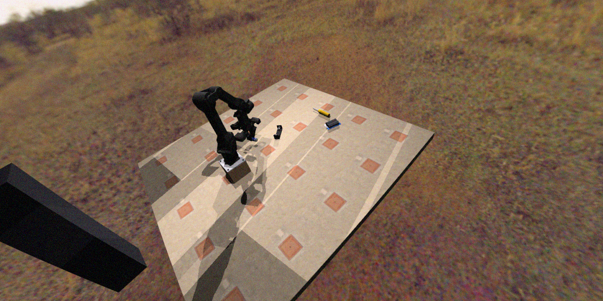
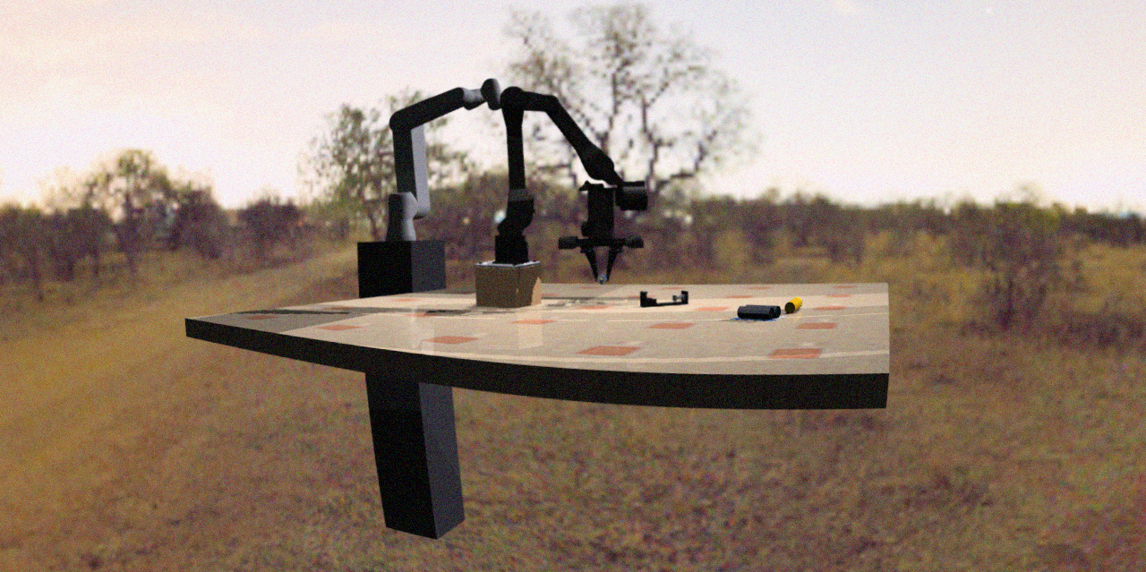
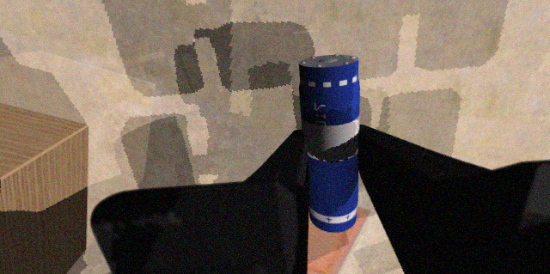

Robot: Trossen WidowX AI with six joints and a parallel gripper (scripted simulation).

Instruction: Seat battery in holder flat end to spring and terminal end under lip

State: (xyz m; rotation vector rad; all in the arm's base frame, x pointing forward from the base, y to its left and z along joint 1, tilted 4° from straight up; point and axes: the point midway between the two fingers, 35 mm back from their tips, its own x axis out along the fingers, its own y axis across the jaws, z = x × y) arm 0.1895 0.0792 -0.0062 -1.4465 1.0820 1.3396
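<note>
The battery [image 3: 333, 184] [image 1: 254, 139] [image 2: 602, 279] is a blue cylinder with a grey-white band. In the wrist view its grey metal end face points up the picture, and small cross marks ring the other end. My gripper [image 3: 327, 137] [image 1: 252, 137] [image 2: 602, 277] is shut on it around its middle, one finger on each side, and holds it above the table. The black holder [image 1: 278, 131] [image 2: 663, 303] stands on the table with raised ends, a short way from the gripper and lower. It is outside the wrist view. Its spring and lip are too small to tell apart.
A black double-cylinder part [image 1: 332, 123] [image 2: 756, 311] on a blue base lies beyond the holder, with a yellow-handled screwdriver [image 1: 323, 112] [image 2: 793, 304] near it. My arm's wooden base block [image 1: 237, 170] [image 2: 507, 285] [image 3: 43, 154] is close by. Another arm [image 2: 397, 156] stands behind.
</note>
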